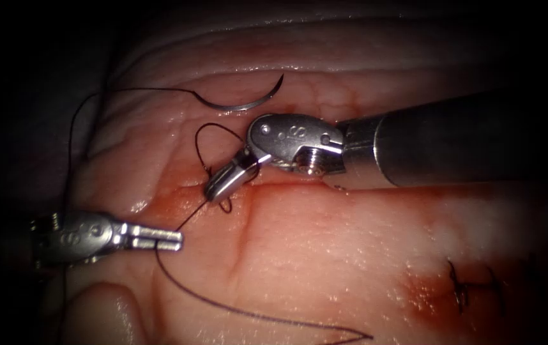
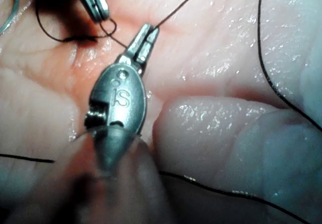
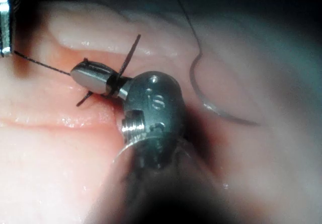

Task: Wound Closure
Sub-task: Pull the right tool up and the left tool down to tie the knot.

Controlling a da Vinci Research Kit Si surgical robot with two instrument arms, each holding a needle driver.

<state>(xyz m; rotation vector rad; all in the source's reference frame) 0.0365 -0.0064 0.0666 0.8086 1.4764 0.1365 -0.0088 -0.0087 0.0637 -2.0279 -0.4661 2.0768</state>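
Needle [image 1: 242,102] lying free on tissue [image 1: 350,249] above cut. Both claws, left [image 1: 159,237] and right [image 1: 223,182], clamping thread [image 1: 184,220]; seemingly knot-tying, needing balanced tension.

I'm seeing open tissue [image 1: 325,243] lying right of the left tool [image 1: 159,237]. Thread [image 1: 223,300] is crossing it — the needle [image 1: 242,103] is lying free above the right tool [image 1: 223,182].

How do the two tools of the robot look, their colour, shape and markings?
Both are alike: the left tool and the right tool have short, narrow silver metal fingers on a rounded metal wrist block stamped with small marks that look like "IS". A screw-like pin sits at each wrist joint. The right tool's shaft is dark and round.
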